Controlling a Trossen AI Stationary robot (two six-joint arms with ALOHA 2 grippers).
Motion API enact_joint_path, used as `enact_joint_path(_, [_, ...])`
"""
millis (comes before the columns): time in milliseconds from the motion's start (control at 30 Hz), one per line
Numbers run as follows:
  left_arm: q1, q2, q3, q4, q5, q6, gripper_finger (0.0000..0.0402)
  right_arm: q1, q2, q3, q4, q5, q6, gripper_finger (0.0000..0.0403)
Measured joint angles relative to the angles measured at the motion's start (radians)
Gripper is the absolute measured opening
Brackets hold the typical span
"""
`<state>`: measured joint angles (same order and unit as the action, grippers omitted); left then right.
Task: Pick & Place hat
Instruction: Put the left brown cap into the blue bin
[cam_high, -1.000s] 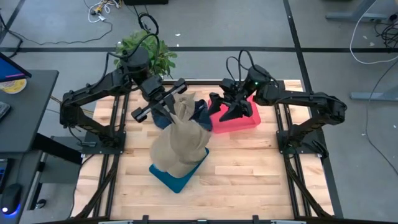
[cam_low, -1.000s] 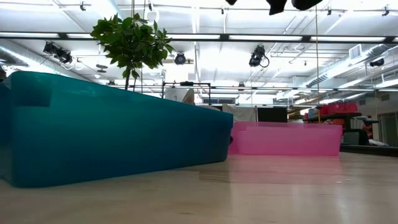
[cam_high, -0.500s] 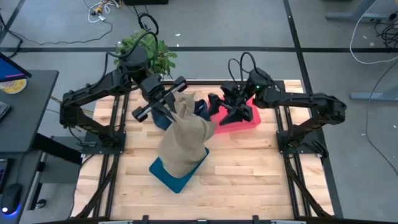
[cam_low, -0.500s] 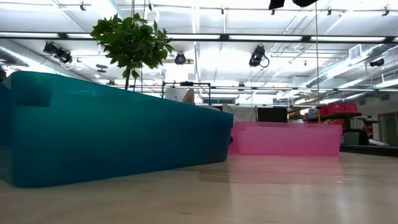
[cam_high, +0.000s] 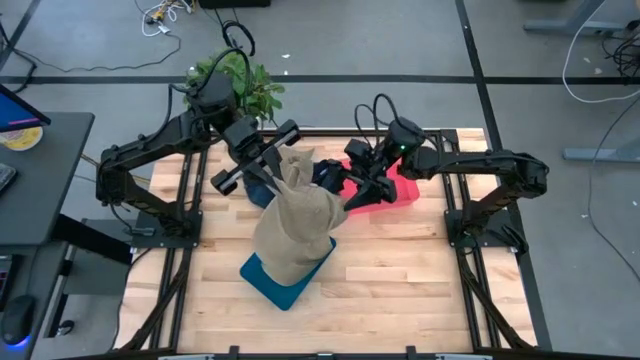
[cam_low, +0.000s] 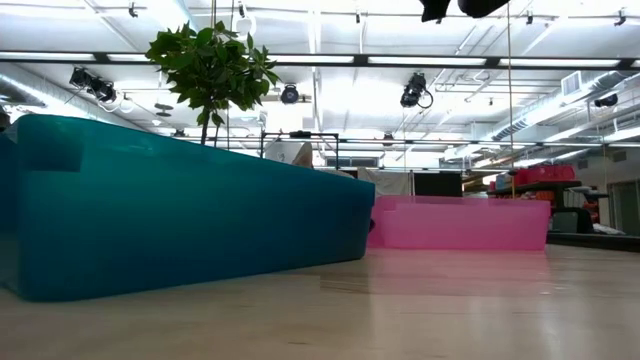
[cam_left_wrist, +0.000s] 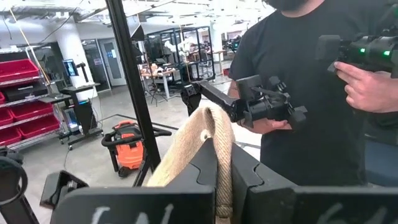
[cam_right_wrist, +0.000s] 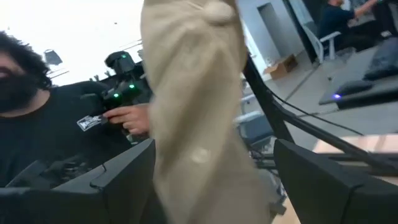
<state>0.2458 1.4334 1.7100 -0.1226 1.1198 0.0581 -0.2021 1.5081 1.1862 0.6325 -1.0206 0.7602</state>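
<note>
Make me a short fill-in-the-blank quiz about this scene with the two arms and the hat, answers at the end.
1. The left gripper is shut on the tan ____.
2. The hat hangs above the ____ bin.
3. The right gripper has its fingers ____ on either side of the hanging cloth.
4. The bin near the right arm is ____ in colour.

Missing words: hat; teal; open; pink
</note>
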Motion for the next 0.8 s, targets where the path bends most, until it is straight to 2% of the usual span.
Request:
enact_joint_path(267, [0.017,0.0,0.0,-0.025,-0.025,-0.022,0.0007,0.007,0.003,0.0,0.192,-0.076,0.186,0.0322])
enact_joint_path(367, [0.032,0.0,0.0,-0.025,-0.027,-0.022,0.0007,0.013,0.002,0.0,0.21,-0.112,0.233,0.0312])
enact_joint_path(800, [0.066,0.0,0.0,-0.112,-0.026,-0.026,0.0007,0.013,-0.003,0.0,0.325,-0.121,0.251,0.0229])
